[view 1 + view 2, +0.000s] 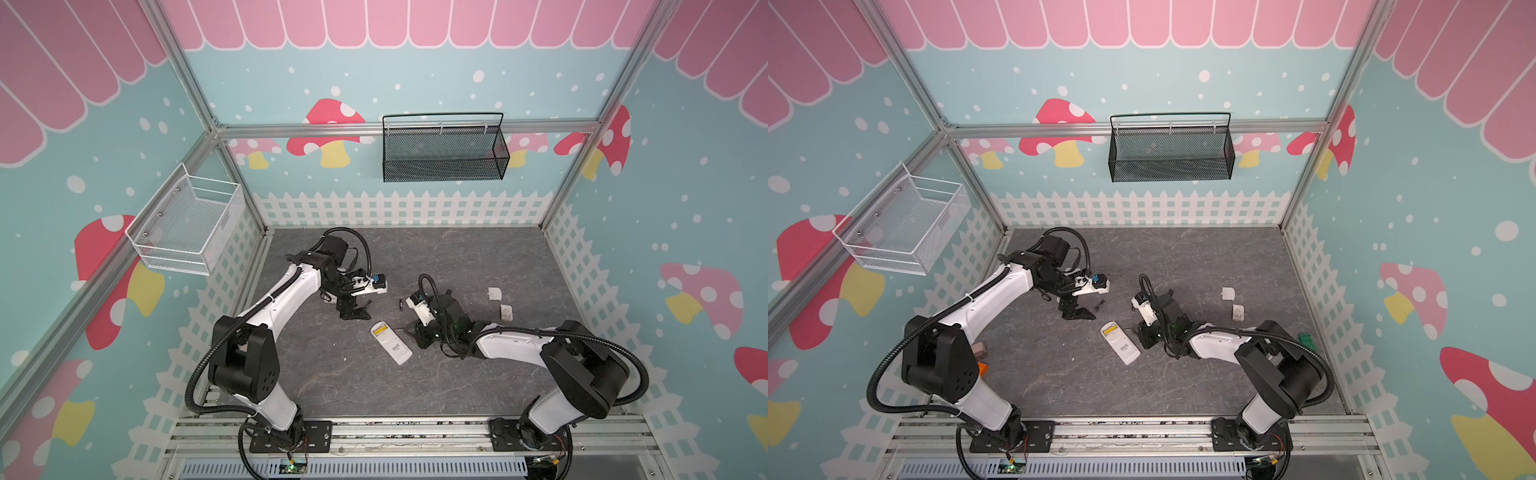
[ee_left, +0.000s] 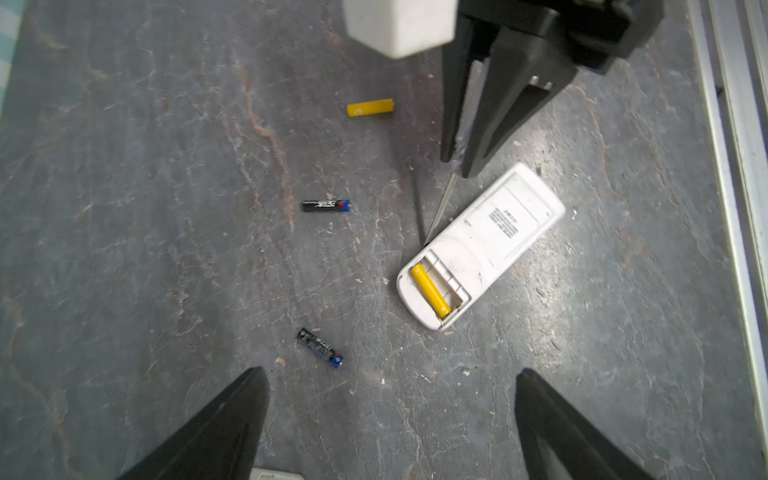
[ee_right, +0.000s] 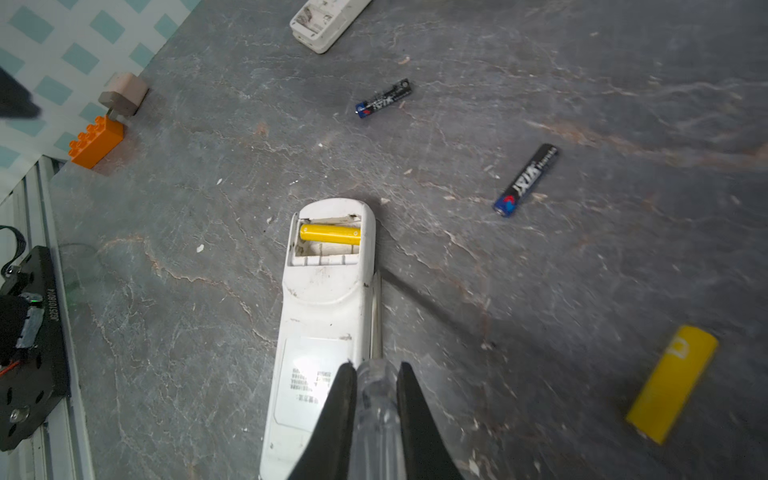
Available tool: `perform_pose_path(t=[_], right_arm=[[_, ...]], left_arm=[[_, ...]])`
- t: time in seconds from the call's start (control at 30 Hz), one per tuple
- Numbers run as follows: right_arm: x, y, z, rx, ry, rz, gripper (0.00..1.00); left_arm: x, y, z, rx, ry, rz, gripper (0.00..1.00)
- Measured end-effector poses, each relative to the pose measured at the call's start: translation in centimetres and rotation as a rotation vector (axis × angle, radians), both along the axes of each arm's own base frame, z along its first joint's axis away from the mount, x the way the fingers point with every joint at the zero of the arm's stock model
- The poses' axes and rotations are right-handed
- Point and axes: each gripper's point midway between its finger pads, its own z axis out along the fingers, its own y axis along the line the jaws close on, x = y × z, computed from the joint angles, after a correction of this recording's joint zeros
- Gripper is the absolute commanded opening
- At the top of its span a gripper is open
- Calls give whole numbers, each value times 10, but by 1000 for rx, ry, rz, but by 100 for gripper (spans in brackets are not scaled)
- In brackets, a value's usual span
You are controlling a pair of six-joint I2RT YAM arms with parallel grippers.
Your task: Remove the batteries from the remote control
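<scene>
- Orange brick (image 3: 96, 143) and pale plug adapter (image 3: 123, 94): just beside each other at the tabletop (image 1: 457, 386) edge, against the left wall.
- Remote control (image 1: 390, 343): lies back-up near the tabletop centre; compartment uncovered at its far end.
- Seated yellow battery (image 3: 330, 234): in the outermost slot of that compartment; the adjoining slot is bare.
- Right jaws: closed on the clear handle of the screwdriver (image 3: 376, 399); the shaft runs along the remote control's long edge; whether the tip touches the casing cannot be told.
- Loose yellow battery (image 3: 673, 382): flat on the tabletop, apart from the remote control.
- Black battery (image 2: 325, 205): flat on the tabletop between the two arms; a second black battery (image 2: 320, 348) lies apart from it, near the left jaws' tips.
- Left jaws: spread wide, holding nothing, poised above the tabletop.
- Two small pale pieces (image 1: 494, 293) (image 1: 506, 312): on the tabletop beyond the right arm, near each other.
- White wire basket (image 1: 187, 228): mounted on the left wall; black mesh basket (image 1: 444, 151): mounted on the rear wall.
</scene>
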Motion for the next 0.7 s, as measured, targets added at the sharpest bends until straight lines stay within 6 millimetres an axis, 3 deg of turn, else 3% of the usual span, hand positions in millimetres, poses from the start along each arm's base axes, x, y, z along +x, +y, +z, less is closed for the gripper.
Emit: perform_pose_path(t=[0.2,0.33,0.47,0.7], right_arm=[[-2,4,7,-22,-87,85,0],[-7,-3,34,-13,-229,130,0],[-24,-11,55,-14,-400,218,0],[-59,-4,43,-100,-619,443,0]], left_arm=[[-25,3,-38,89,15,-209,94],[-30,1,-56,122,29,-288,93],[-31,2,-72,156,45,-326,94],[-33,-7,-92,183,60,-373,93]])
